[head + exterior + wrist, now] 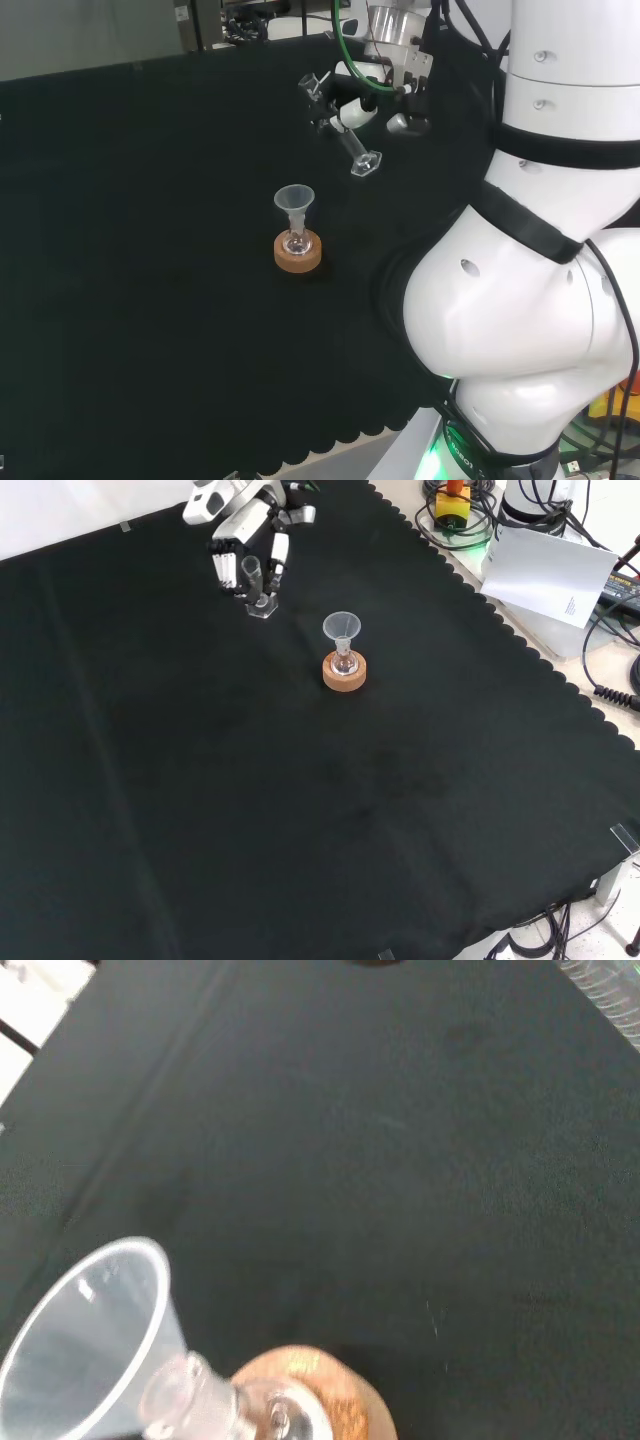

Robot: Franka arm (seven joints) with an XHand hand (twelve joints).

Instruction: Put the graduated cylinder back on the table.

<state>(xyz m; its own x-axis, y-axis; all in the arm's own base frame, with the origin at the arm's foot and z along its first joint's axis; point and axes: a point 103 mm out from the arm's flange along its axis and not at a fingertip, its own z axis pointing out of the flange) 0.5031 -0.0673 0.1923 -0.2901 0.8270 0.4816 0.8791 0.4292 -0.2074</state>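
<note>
Fingers [228, 568] of the hand [240, 525] curl round the graduated cylinder [256, 585], its base tilted well above the cloth [300, 810] beyond the funnel [342, 630]; I'd level it first, then lower straight; let go only once it's standing.

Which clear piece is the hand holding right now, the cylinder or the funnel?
The graduated cylinder, between the hand's curled fingers. The funnel stands apart in its flask on the cork ring.

matt black cloth [300, 830], clear glossy funnel [342, 630], rough cork ring [344, 676].
</note>
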